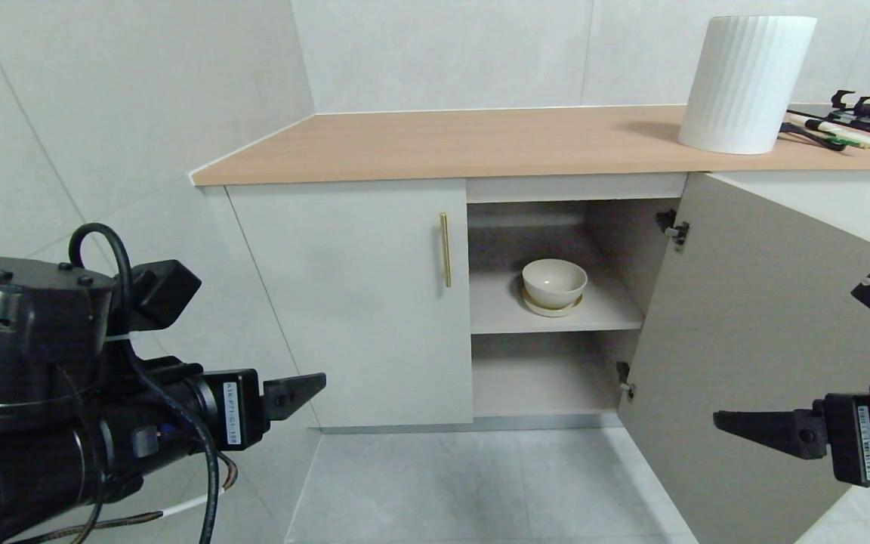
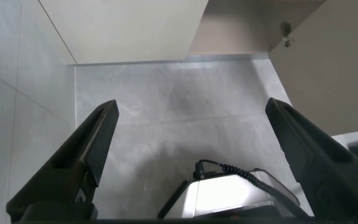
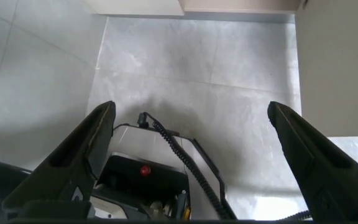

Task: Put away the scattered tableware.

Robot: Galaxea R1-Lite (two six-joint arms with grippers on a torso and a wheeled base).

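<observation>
Done: bowl (image 1: 553, 281) on saucer (image 1: 548, 309) in cabinet (image 1: 607, 308).
To do: you prob. shut the door (image 1: 737, 325).
Tools: left gripper (image 2: 191, 109), right gripper (image 3: 191, 109) wide, empty.

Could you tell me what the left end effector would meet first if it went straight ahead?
The left end effector would probably meet the closed door, low down; only floor lies before it, depth unclear.
</observation>
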